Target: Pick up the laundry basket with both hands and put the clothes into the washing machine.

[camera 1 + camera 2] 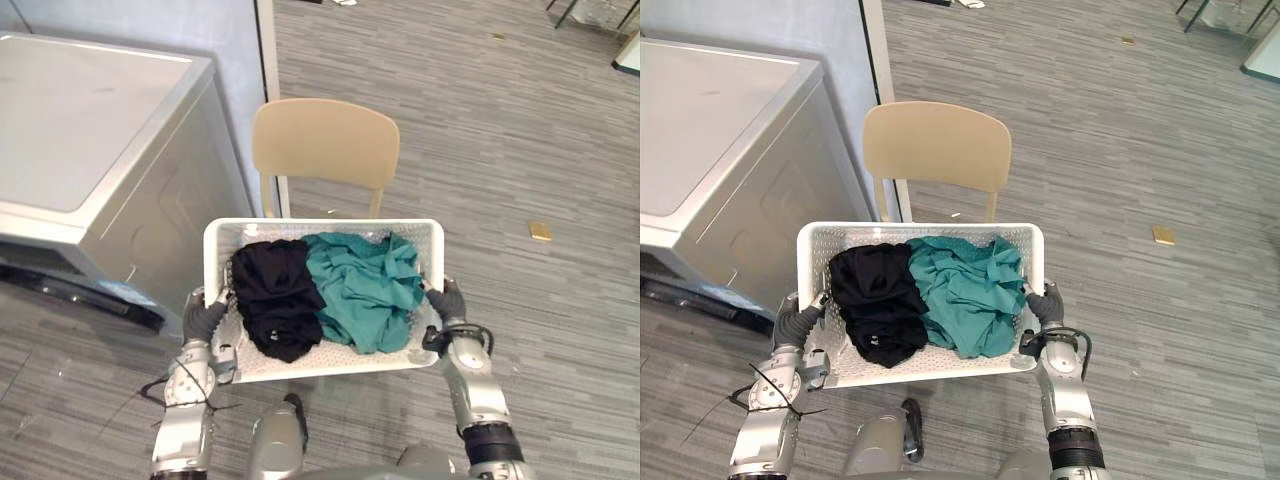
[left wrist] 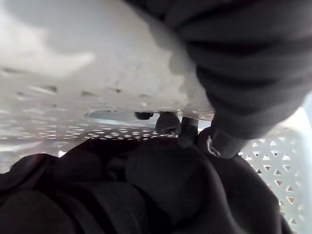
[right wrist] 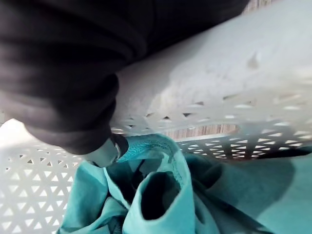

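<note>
Fingers of left hand curled over side rim of laundry basket; right hand hooked likewise over opposite rim. Washing machine at left. Chair just beyond basket. Basket held between hands, black garment beside teal garment inside.

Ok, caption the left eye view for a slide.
Left hand and right hand grip a white laundry basket of black and teal clothes before a beige chair, washing machine alongside.

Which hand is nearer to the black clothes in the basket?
Left. The left hand holds the basket at the side right beside the black clothes; the right hand holds the opposite side, beside the teal clothes.
</note>
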{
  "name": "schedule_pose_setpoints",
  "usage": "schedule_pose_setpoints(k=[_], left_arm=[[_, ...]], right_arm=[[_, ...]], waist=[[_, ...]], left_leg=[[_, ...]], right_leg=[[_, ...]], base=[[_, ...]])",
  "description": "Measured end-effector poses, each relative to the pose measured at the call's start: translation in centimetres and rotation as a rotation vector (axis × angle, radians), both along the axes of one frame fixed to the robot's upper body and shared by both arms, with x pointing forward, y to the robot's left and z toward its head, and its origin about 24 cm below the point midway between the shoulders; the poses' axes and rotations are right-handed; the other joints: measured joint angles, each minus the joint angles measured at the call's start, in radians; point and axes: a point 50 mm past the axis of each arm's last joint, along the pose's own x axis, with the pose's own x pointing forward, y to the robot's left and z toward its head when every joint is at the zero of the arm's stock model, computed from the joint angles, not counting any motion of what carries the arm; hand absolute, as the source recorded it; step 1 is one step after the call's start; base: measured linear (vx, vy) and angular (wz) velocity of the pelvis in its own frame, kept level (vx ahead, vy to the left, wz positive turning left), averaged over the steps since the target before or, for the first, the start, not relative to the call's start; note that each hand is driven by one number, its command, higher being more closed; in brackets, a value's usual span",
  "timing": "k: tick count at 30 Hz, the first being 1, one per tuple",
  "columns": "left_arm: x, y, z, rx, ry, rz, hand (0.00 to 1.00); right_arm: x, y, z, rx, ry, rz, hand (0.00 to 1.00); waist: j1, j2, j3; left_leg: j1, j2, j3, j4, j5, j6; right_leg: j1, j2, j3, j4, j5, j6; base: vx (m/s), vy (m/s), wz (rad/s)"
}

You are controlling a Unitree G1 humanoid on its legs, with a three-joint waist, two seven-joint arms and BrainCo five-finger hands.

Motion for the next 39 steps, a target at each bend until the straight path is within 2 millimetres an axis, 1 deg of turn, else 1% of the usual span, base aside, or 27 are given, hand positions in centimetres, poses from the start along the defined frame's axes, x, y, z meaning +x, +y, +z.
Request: schedule_pose_setpoints(k=[1, 2, 3, 4, 5, 6, 7, 8, 9, 10, 11, 13, 15, 16, 18, 20, 21, 22, 23, 27, 28, 29, 31, 33, 35, 38, 39], left_arm=[[-0.1, 0.2, -0.3, 0.002, 0.015, 0.004, 1.00], [-0.1, 0.2, -0.7, -0.003, 0.032, 0.004, 1.00], [0.0, 0.1, -1.0, -0.005, 0.040, 0.003, 1.00], [0.3, 0.1, -1.5, -0.012, 0.063, 0.002, 1.00], [0.4, 0.1, -1.9, -0.015, 0.077, 0.001, 1.00], [0.7, 0.1, -2.3, -0.018, 0.098, -0.005, 1.00], [0.9, -0.1, -3.0, -0.024, 0.128, -0.011, 1.00], [0.9, -0.3, -3.3, -0.027, 0.144, -0.015, 1.00], [0.9, -0.2, -3.4, -0.026, 0.146, -0.014, 1.00], [1.2, -0.2, -3.3, -0.025, 0.144, -0.015, 1.00], [2.2, -0.3, -3.1, -0.025, 0.139, -0.021, 1.00], [3.8, -0.6, -2.6, -0.020, 0.122, -0.038, 1.00], [6.9, -0.9, -0.4, 0.002, 0.055, -0.059, 1.00], [7.6, -0.9, 0.2, 0.009, 0.036, -0.061, 1.00], [10.1, -0.5, 2.9, 0.030, -0.034, -0.064, 1.00], [11.3, 0.1, 4.3, 0.041, -0.065, -0.055, 1.00], [12.2, 0.5, 5.5, 0.055, -0.087, -0.044, 1.00], [12.5, 0.6, 5.9, 0.061, -0.093, -0.042, 1.00], [13.1, 0.8, 6.7, 0.069, -0.105, -0.040, 1.00], [13.9, 1.6, 8.3, 0.080, -0.137, -0.019, 1.00], [14.4, 1.7, 9.4, 0.082, -0.168, -0.009, 1.00], [14.8, 1.6, 10.4, 0.081, -0.193, -0.007, 1.00], [15.2, 1.7, 11.5, 0.082, -0.221, -0.003, 1.00], [15.5, 1.8, 12.6, 0.081, -0.251, 0.007, 1.00], [16.2, 1.2, 14.7, 0.078, -0.305, -0.013, 1.00], [16.8, 0.6, 17.1, 0.093, -0.366, -0.032, 1.00], [17.0, 0.4, 18.7, 0.107, -0.406, -0.040, 1.00]], right_arm=[[0.0, 0.1, 0.0, -0.008, 0.003, 0.010, 1.00], [0.0, 0.1, -0.1, -0.013, 0.006, 0.012, 1.00], [-0.1, 0.0, -0.1, -0.015, 0.008, 0.012, 1.00], [-0.2, 0.0, -0.2, -0.023, 0.013, 0.018, 1.00], [-0.3, 0.0, -0.3, -0.024, 0.021, 0.018, 1.00], [-0.6, -0.1, -0.7, -0.023, 0.041, 0.016, 1.00], [-0.8, -0.4, -1.2, -0.034, 0.065, 0.015, 1.00], [-0.7, -0.6, -1.4, -0.048, 0.082, 0.021, 1.00], [-0.6, -0.7, -1.3, -0.053, 0.083, 0.025, 1.00], [-0.4, -0.7, -1.2, -0.057, 0.082, 0.027, 1.00], [0.1, -0.9, -1.0, -0.065, 0.076, 0.023, 1.00], [1.0, -1.3, -0.3, -0.079, 0.056, 0.014, 1.00], [3.3, -1.5, 1.9, -0.095, -0.011, -0.013, 1.00], [4.0, -1.5, 2.4, -0.094, -0.025, -0.018, 1.00], [6.1, -1.2, 4.6, -0.095, -0.083, -0.022, 1.00], [7.0, -1.0, 5.9, -0.092, -0.120, -0.022, 1.00], [7.5, -0.6, 6.7, -0.081, -0.144, -0.019, 1.00], [7.6, -0.5, 6.9, -0.077, -0.150, -0.017, 1.00], [8.0, -0.3, 7.5, -0.071, -0.164, -0.013, 1.00], [9.4, 0.4, 9.2, -0.045, -0.196, 0.002, 1.00], [9.9, 0.6, 10.3, -0.042, -0.226, 0.005, 1.00], [10.2, 0.6, 11.1, -0.038, -0.250, -0.002, 1.00], [10.7, 0.7, 12.4, -0.038, -0.284, -0.009, 1.00], [11.1, 0.7, 13.6, -0.036, -0.317, -0.015, 1.00], [11.5, 0.3, 15.3, -0.003, -0.360, -0.046, 1.00], [11.9, -0.1, 17.0, 0.014, -0.405, -0.063, 1.00], [12.1, -0.1, 18.0, 0.025, -0.433, -0.076, 1.00]], waist=[[-0.008, 0.000, 0.000], [-0.012, 0.000, -0.001], [-0.015, 0.000, -0.002], [-0.022, -0.003, -0.004], [-0.028, -0.006, -0.006], [-0.031, -0.017, -0.013], [-0.029, -0.008, -0.022], [-0.028, 0.010, -0.030], [-0.028, 0.013, -0.030], [-0.027, 0.013, -0.029], [-0.029, 0.009, -0.027], [-0.030, 0.001, -0.013], [-0.030, -0.009, 0.041], [-0.030, -0.011, 0.053], [-0.028, -0.011, 0.123], [-0.024, -0.011, 0.163], [-0.021, -0.013, 0.181], [-0.016, -0.015, 0.182], [-0.002, -0.017, 0.190], [0.004, -0.017, 0.216], [0.009, -0.018, 0.229], [0.023, -0.019, 0.234], [0.027, -0.020, 0.252], [0.026, -0.019, 0.253], [0.027, -0.019, 0.258], [0.027, -0.019, 0.268], [0.026, -0.019, 0.268]], left_leg=[[0.020, -0.003, 0.003, -0.020, 0.001, 0.001], [0.035, -0.003, 0.013, -0.034, 0.006, -0.007], [0.037, -0.004, 0.014, -0.036, 0.010, -0.007], [0.036, -0.015, 0.012, -0.037, 0.010, -0.008], [0.036, -0.024, 0.007, -0.036, 0.010, -0.008], [0.036, -0.045, 0.005, -0.034, 0.011, -0.012], [0.026, -0.049, 0.000, -0.035, 0.014, -0.024], [0.006, -0.030, 0.000, -0.037, 0.023, -0.039], [-0.004, -0.020, 0.000, -0.039, 0.026, -0.043], [-0.020, -0.006, 0.000, -0.044, 0.031, -0.052], [-0.044, 0.006, 0.000, -0.057, 0.036, -0.060], [-0.068, 0.011, -0.002, -0.068, 0.044, -0.072], [-0.122, 0.019, -0.007, -0.064, 0.055, -0.085], [-0.139, 0.019, -0.011, -0.061, 0.060, -0.084], [-0.177, 0.021, -0.031, -0.044, 0.072, -0.084], [-0.195, 0.022, -0.042, -0.026, 0.072, -0.084], [-0.226, 0.027, -0.056, -0.012, 0.072, -0.084], [-0.240, 0.033, -0.059, -0.005, 0.072, -0.084], [-0.262, 0.039, -0.060, 0.007, 0.072, -0.084], [-0.310, 0.043, -0.077, 0.038, 0.072, -0.084], [-0.328, 0.048, -0.084, 0.045, 0.072, -0.084], [-0.345, 0.052, -0.085, 0.052, 0.072, -0.084], [-0.352, 0.055, -0.089, 0.054, 0.074, -0.082], [-0.375, 0.055, -0.102, 0.059, 0.076, -0.081], [-0.400, 0.057, -0.114, 0.069, 0.078, -0.078], [-0.417, 0.057, -0.122, 0.072, 0.080, -0.076], [-0.431, 0.057, -0.128, 0.075, 0.080, -0.076]], right_leg=[[-0.024, 0.031, -0.014, -0.049, -0.037, -0.010], [-0.043, 0.066, -0.018, -0.131, -0.047, -0.020], [-0.050, 0.084, -0.018, -0.188, -0.048, -0.019], [-0.061, 0.113, -0.015, -0.319, -0.031, -0.027], [-0.061, 0.121, -0.012, -0.370, -0.009, -0.033], [-0.064, 0.130, 0.007, -0.439, 0.069, -0.050], [-0.065, 0.137, 0.014, -0.475, 0.085, -0.025], [-0.061, 0.170, 0.014, -0.538, 0.113, -0.035], [-0.060, 0.187, 0.013, -0.569, 0.129, -0.042], [-0.060, 0.211, 0.011, -0.615, 0.152, -0.052], [-0.066, 0.242, 0.009, -0.674, 0.187, -0.068], [-0.086, 0.257, 0.010, -0.704, 0.208, -0.077], [-0.123, 0.270, 0.010, -0.738, 0.244, -0.087], [-0.133, 0.271, 0.009, -0.746, 0.251, -0.090], [-0.147, 0.277, 0.001, -0.767, 0.277, -0.095], [-0.149, 0.283, -0.006, -0.773, 0.284, -0.099], [-0.165, 0.287, -0.015, -0.776, 0.289, -0.101], [-0.175, 0.289, -0.017, -0.776, 0.291, -0.102], [-0.191, 0.292, -0.017, -0.778, 0.298, -0.106], [-0.219, 0.302, -0.024, -0.780, 0.306, -0.108], [-0.231, 0.304, -0.029, -0.780, 0.308, -0.107], [-0.243, 0.304, -0.030, -0.780, 0.311, -0.109], [-0.246, 0.305, -0.034, -0.780, 0.312, -0.110], [-0.259, 0.307, -0.047, -0.780, 0.312, -0.110], [-0.272, 0.309, -0.060, -0.780, 0.312, -0.110], [-0.280, 0.308, -0.074, -0.780, 0.312, -0.110], [-0.289, 0.308, -0.080, -0.780, 0.312, -0.110]], base=[[0.16, 0.013, 0.00], [0.20, -0.020, 0.06], [0.21, -0.052, 0.14], [0.18, -0.066, 0.21], [0.14, -0.070, 0.29], [0.19, -0.149, 0.24], [0.21, -0.165, 0.00], [0.20, -0.163, -0.20], [0.11, -0.115, -0.33], [0.07, -0.125, -0.27], [0.05, -0.130, -0.25], [-0.02, -0.074, -0.14], [-0.10, -0.032, -0.06], [-0.13, -0.013, 0.05], [-0.14, 0.006, 0.14], [-0.11, 0.030, 0.14], [-0.08, 0.027, 0.13], [-0.09, 0.036, 0.07], [-0.07, 0.033, -0.03], [-0.05, 0.043, 0.02], [-0.04, 0.024, 0.03], [-0.05, 0.045, 0.01], [-0.02, 0.041, 0.03], [-0.01, 0.015, 0.12], [0.01, 0.019, 0.12], [0.01, 0.028, 0.12], [0.02, 0.026, 0.08]])
